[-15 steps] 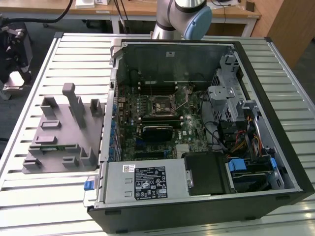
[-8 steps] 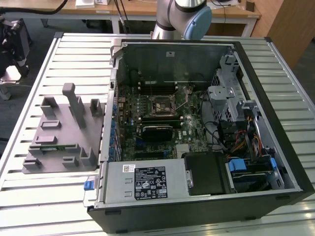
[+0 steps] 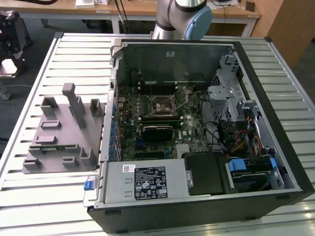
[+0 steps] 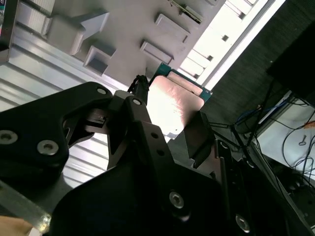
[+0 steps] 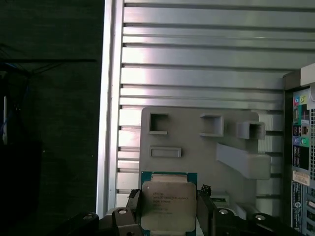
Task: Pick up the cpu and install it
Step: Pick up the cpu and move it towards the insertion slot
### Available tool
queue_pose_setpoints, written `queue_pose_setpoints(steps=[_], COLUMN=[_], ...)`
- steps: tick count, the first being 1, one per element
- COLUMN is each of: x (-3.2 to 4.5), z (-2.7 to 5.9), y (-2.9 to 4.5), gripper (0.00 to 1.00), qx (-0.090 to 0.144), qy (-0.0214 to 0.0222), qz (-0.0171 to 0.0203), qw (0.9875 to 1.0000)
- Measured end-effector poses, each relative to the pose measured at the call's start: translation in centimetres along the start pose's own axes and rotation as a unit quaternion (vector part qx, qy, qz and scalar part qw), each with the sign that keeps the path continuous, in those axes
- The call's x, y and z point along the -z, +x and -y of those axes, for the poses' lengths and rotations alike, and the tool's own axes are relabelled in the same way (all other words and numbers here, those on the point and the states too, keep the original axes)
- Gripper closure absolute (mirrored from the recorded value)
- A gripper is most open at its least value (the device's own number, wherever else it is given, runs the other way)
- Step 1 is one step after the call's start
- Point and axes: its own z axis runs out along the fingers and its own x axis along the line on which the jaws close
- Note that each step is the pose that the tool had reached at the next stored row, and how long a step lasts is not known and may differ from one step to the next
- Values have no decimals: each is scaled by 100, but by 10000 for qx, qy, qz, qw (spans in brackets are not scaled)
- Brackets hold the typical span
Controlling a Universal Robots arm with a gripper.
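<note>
Two black fingers of the gripper are clamped on opposite edges of one cpu. In the first wrist view its silver lid faces out with a green rim around it. The cpu sits squarely between the fingers, and one gray tray and the slatted table show beyond it. Faint print crosses the lid, too small to make out. Three boxy pockets stand in a row on that tray.

Going from the exterior view's left, the tray lies on the table, just beside one open computer case. The case lies on its side with one green board facing up. One black socket with a metal frame sits near the board's middle. At the lower middle of the frame, one power supply carries one large black label with white print and one smaller white sticker. One arm rises at the upper middle of the frame.
</note>
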Motion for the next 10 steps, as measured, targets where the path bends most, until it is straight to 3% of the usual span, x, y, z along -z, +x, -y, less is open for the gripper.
queue_pose_setpoints(steps=[10], x=[30], z=[0], y=[-74], gripper=[46], qx=[0], qy=[0], qz=[-1], qw=[10000])
